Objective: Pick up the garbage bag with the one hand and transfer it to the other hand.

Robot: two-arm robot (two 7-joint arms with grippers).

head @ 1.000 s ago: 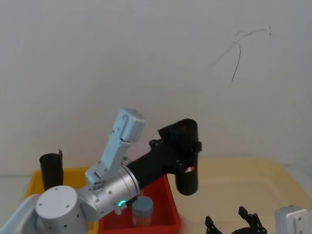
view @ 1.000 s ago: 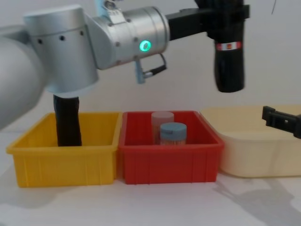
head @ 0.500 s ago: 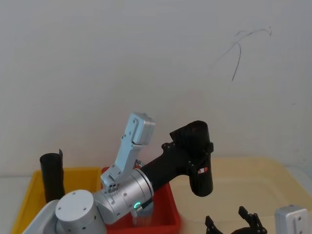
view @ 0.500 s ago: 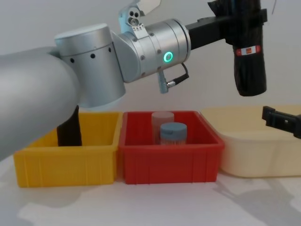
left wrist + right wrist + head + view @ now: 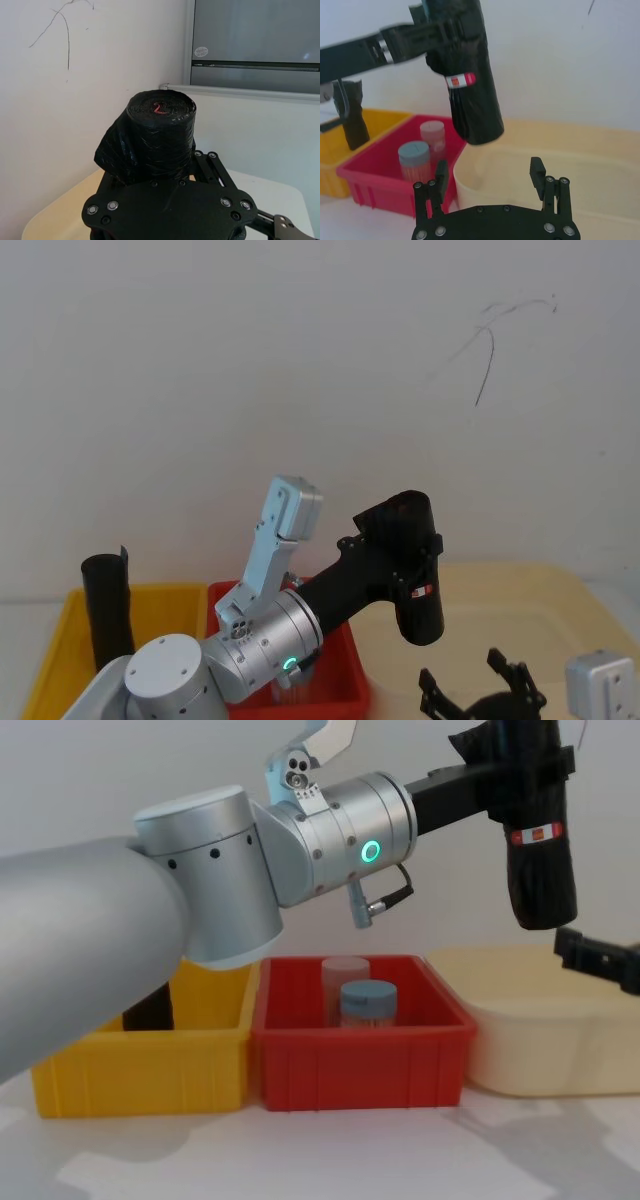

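The garbage bag [image 5: 418, 575], a glossy black roll with a red-and-white label band, hangs upright in the air over the near edge of the cream tub [image 5: 560, 600]. My left gripper [image 5: 398, 538], on the silver arm with the green ring, is shut on the roll's upper part. The same hold is visible in the chest view on the bag [image 5: 540, 850] and in the left wrist view on the bag [image 5: 159, 135]. My right gripper [image 5: 470, 680] stands open below and slightly right of the roll, apart from it. In the right wrist view the right gripper [image 5: 488, 167] sits under the bag [image 5: 472, 95].
A yellow tray [image 5: 140, 1070] holds a plain matte black roll [image 5: 105, 605]. Beside it, a red tray [image 5: 360, 1065] contains two capped jars [image 5: 368, 1005]. The cream tub [image 5: 540, 1050] stands at the right. A white wall lies close behind.
My left arm has carried the garbage bag to the right, from above the red tray toward the cream tub. The right gripper has risen a little toward it.
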